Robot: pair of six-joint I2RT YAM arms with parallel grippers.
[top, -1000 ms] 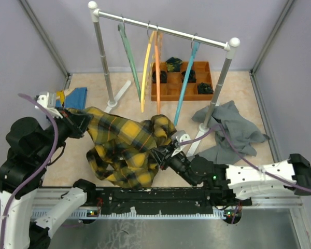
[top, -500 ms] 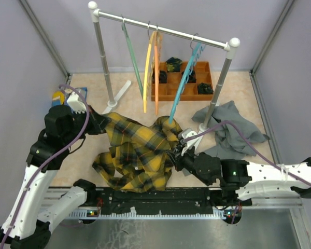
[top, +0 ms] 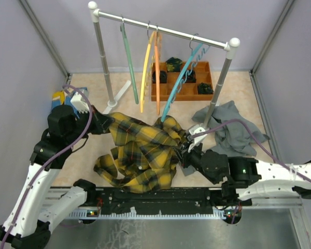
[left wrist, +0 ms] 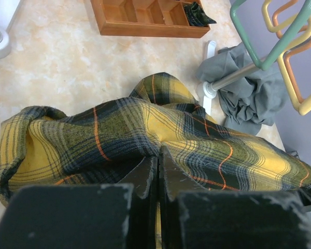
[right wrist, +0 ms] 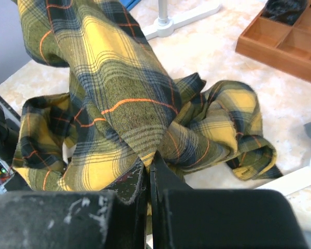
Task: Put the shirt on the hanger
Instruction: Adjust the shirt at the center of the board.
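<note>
Seen from above, the yellow and black plaid shirt lies bunched at the centre of the worktop. It is stretched between two arms, apparently to spread it for hanging. The left arm reaches in from 9 o'clock, and the left jaws are clenched on a fold of the plaid. The right arm comes from 4 o'clock, and the right jaws are likewise pinched tight on fabric, lifting a ridge of cloth. At 12 o'clock stands a rail with hangers. The teal hanger hangs from it at a slant, its lower tip above the shirt, not touching it. Green, yellow and orange hangers hang beside it, untouched. A wooden tray at 1 o'clock holds small dark items in several compartments. A grey garment lies at 3 o'clock.
</note>
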